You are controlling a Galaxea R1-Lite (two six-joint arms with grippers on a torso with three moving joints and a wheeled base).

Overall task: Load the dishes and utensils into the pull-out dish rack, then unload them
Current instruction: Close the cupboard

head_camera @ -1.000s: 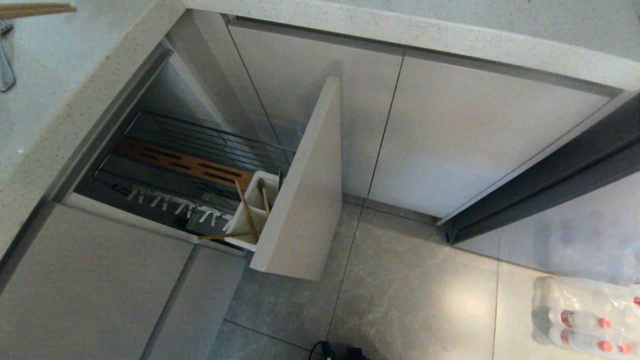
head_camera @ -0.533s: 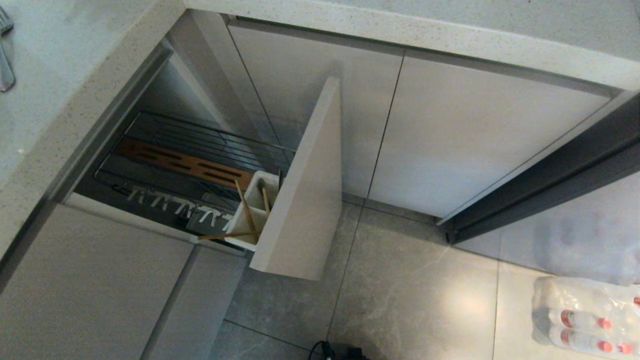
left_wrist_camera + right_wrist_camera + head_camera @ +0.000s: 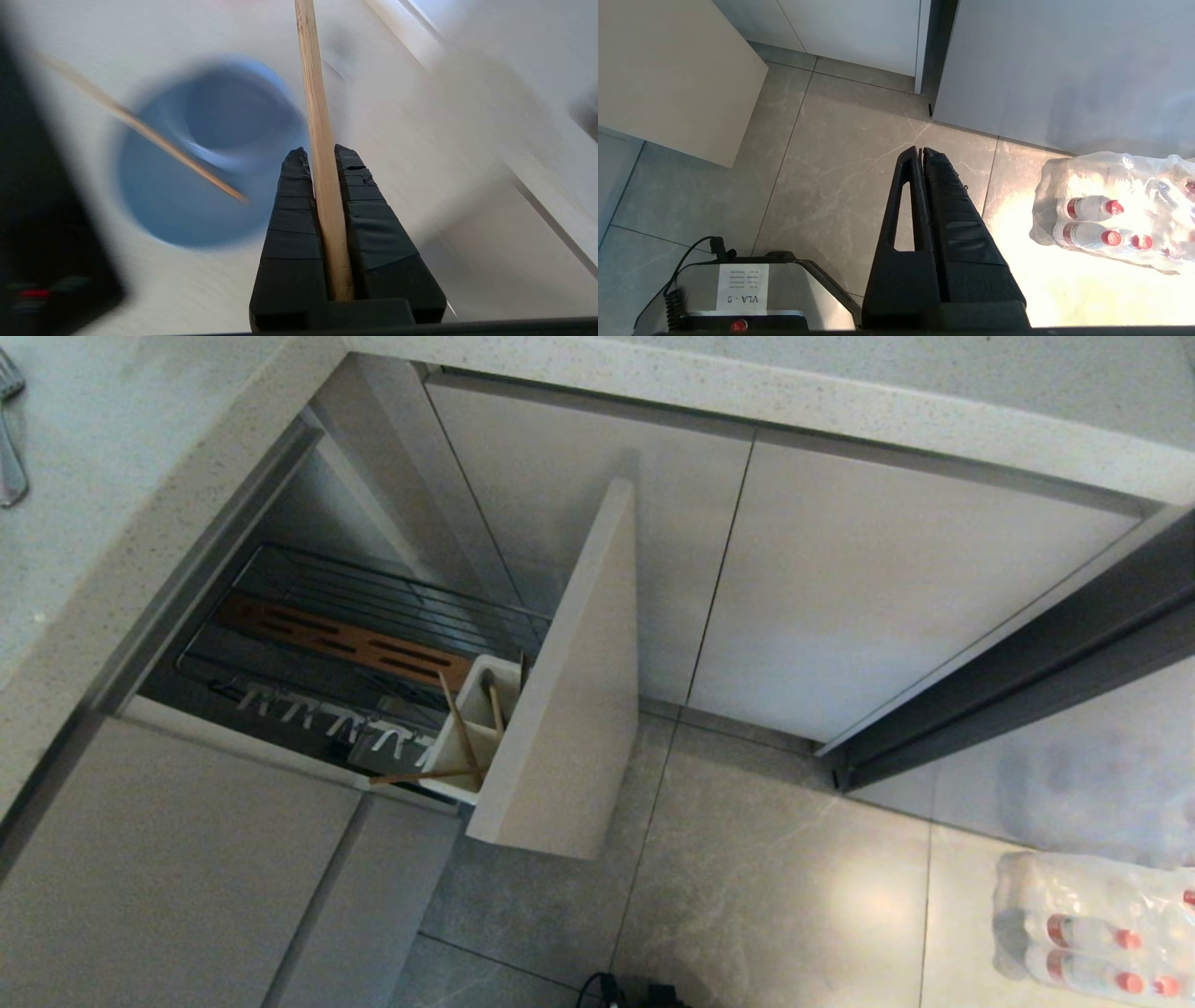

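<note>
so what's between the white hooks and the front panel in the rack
The white utensil caddy, with chopsticks sticking out of it, sits between the white hooks and the front panel; head view.

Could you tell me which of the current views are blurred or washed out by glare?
Left wrist view: the blue bowl and a loose chopstick are smeared, while the left gripper and its held chopstick stay sharp. Right wrist view: glare bleaches the floor around the bottle pack. Head view: sharp, mild floor sheen.

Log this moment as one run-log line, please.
left end effector: shut on chopstick, above blue bowl | right end effector: shut, parked over floor | dish rack: pulled out, chopsticks in caddy
</note>
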